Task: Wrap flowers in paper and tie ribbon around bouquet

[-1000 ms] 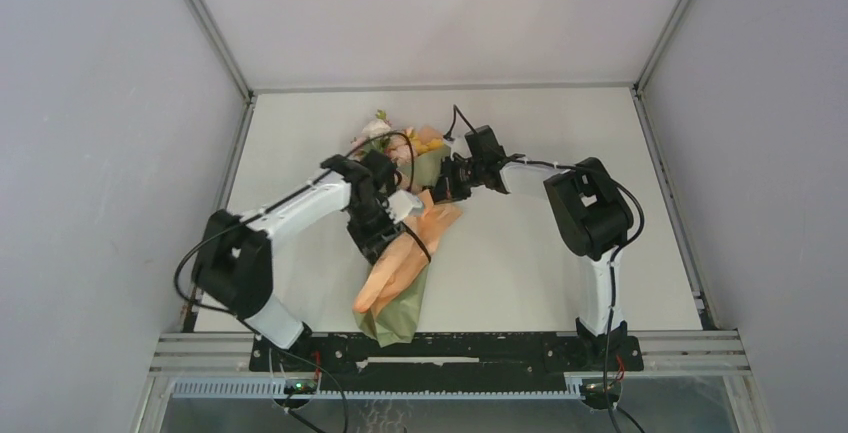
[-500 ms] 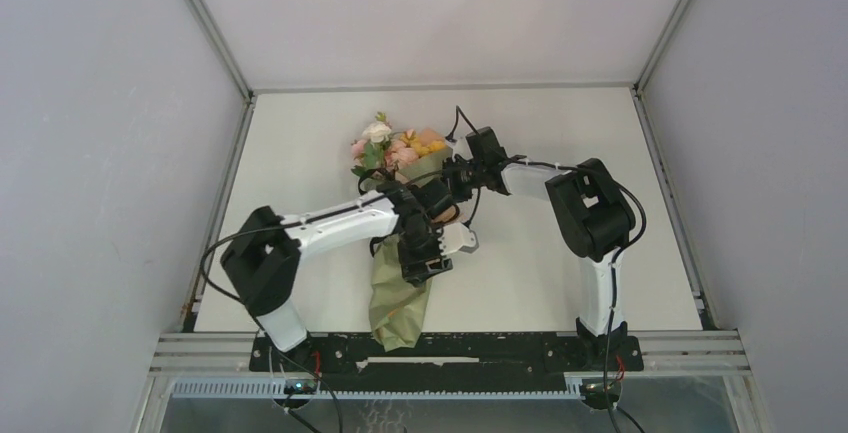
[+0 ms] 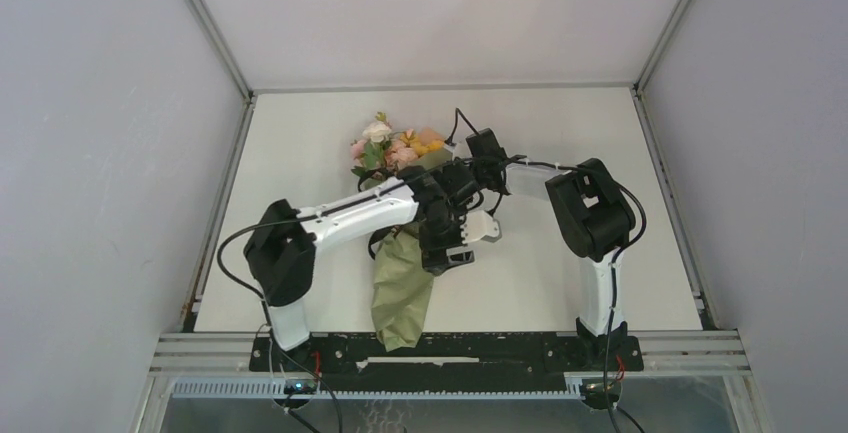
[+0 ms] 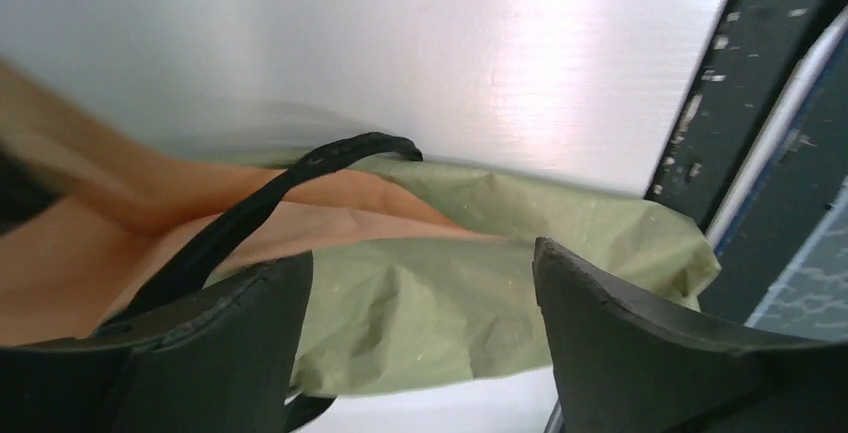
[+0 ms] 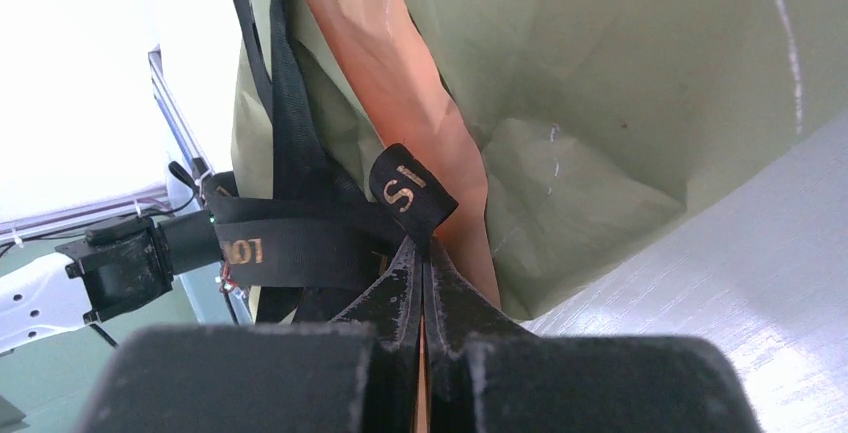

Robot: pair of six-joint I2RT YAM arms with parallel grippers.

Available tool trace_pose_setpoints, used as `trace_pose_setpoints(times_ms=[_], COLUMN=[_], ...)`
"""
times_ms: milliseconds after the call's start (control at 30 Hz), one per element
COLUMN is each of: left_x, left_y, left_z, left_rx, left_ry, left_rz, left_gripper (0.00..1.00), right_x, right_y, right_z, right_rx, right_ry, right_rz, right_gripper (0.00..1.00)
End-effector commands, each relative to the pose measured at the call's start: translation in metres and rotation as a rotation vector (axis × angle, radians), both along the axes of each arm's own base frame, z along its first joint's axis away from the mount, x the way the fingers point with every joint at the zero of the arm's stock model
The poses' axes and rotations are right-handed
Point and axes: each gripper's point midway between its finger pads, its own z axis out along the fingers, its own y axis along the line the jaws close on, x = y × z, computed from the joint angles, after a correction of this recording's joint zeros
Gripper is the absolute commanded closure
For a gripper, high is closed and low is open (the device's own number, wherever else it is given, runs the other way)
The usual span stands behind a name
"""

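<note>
Right wrist view, centre: my right gripper (image 5: 420,253) is clamped on the floppy black ribbon (image 5: 300,248). My left gripper (image 4: 420,258) gapes wide, empty, above the bouquet (image 3: 402,293) lying mid-frame in the top view. Its paper (image 4: 420,323) looks crumple-prone; I'd hold the narrow waist.

Looks like a robot lab, a closed test booth. Plain white table (image 3: 560,143) boxed in by grey walls (image 3: 100,203) and metal corner rails (image 3: 206,23). Left arm (image 3: 345,218) and right arm (image 3: 590,215), white and black, bolted to a black bar (image 3: 450,349) at the near edge. Slotted cable duct (image 3: 430,390) below, black cables (image 3: 220,256) looping off the arms.
</note>
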Motion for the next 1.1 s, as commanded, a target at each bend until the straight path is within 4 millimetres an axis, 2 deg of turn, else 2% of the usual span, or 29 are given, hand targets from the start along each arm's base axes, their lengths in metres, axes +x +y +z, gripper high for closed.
trace_pose_setpoints(times_ms=[0,133,233,267,367,400,467,600,667,800,900,1000,1067], left_x=[-0.007,-0.004,0.013,0.021,0.049,0.060,0.074,0.073,0.085,0.112,0.125,0.128,0.128], left_y=[-0.001,0.013,0.020,0.022,0.031,0.035,0.045,0.046,0.044,0.036,0.034,0.031,0.028], left_z=[0.083,0.108,0.124,0.129,0.138,0.136,0.119,0.067,0.046,0.032,0.030,0.027,0.022], left_rx=[-0.115,-0.132,-0.186,-0.208,-0.264,-0.269,-0.247,-0.209,-0.199,-0.210,-0.214,-0.241,-0.253], left_ry=[-0.045,-0.069,-0.092,-0.096,-0.121,-0.143,-0.183,-0.207,-0.260,-0.369,-0.416,-0.430,-0.421], left_rz=[-0.118,-0.164,-0.131,-0.110,-0.023,0.002,-0.005,-0.146,-0.140,-0.107,-0.054,-0.021,-0.012], left_gripper=[0.13,0.13,0.19,0.23,0.46,0.49,0.45,0.15,0.10,0.10,0.18,0.31,0.35], right_x=[0.002,0.001,0.000,0.000,-0.001,0.000,0.000,-0.001,-0.003,-0.005,-0.003,-0.002,-0.001], right_y=[0.003,0.004,0.003,0.003,0.003,0.003,0.004,0.004,0.005,0.005,0.002,0.001,-0.001], right_z=[0.017,0.013,0.012,0.012,0.014,0.015,0.018,0.022,0.025,0.029,0.033,0.042,0.049], right_rx=[0.043,0.038,0.032,0.031,0.034,0.037,0.043,0.050,0.057,0.063,0.064,0.081,0.089], right_ry=[-0.044,-0.035,-0.035,-0.035,-0.037,-0.040,-0.043,-0.043,-0.043,-0.046,-0.053,-0.066,-0.076], right_rz=[0.021,0.021,0.025,0.025,0.028,0.027,0.028,0.032,0.038,0.047,0.043,0.044,0.040], right_gripper=[1.00,1.00,1.00,1.00,1.00,1.00,1.00,1.00,1.00,1.00,1.00,0.95,0.86])
